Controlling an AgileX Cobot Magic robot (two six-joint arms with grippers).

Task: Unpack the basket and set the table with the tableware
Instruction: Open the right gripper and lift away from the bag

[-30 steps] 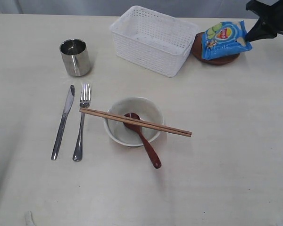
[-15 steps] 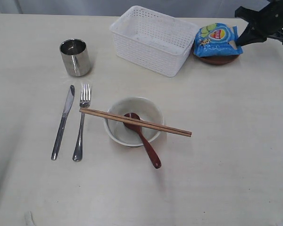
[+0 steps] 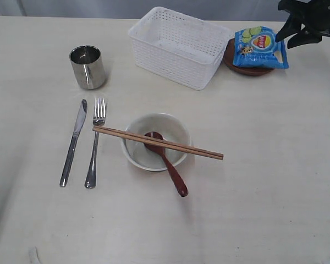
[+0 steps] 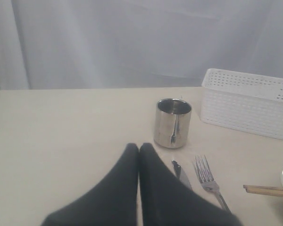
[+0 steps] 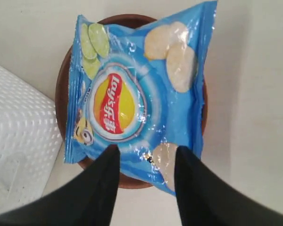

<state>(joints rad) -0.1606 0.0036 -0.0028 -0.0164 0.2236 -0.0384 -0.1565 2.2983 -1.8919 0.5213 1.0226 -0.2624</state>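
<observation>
From the exterior view, the basket (image 3: 179, 47) stands at the far side of the table (image 3: 275, 181) with nothing showing inside it. The steel cup (image 3: 88, 67), knife (image 3: 73, 142) and fork (image 3: 95, 143) are laid out on the left. The bowl (image 3: 157, 142) sits in the middle with the chopsticks (image 3: 158, 143) across its rim and the spoon (image 3: 168, 164) leaning out of it. My right gripper (image 3: 279, 23) hangs at the far right edge, just beside the chip bag (image 3: 261, 48), which lies on the brown plate (image 3: 253, 72) next to the basket. By the left wrist view, my left gripper (image 4: 138, 147) is clenched on nothing, fingers pressed together, raised well above the table near the cup, so I judge it is parked and out of the way. The right wrist view shows what matters for this step: my right fingers are spread apart above the near edge of the bag, gripping nothing, and the bag rests flat on the plate with its corners overhanging the rim. I take this as the moment of letting go, with the setting close to complete. To do it well I should draw straight up and back with the fingers kept wide, so that neither tip catches the slippery foil and drags the bag off the plate or nudges the plate into the basket.
</observation>
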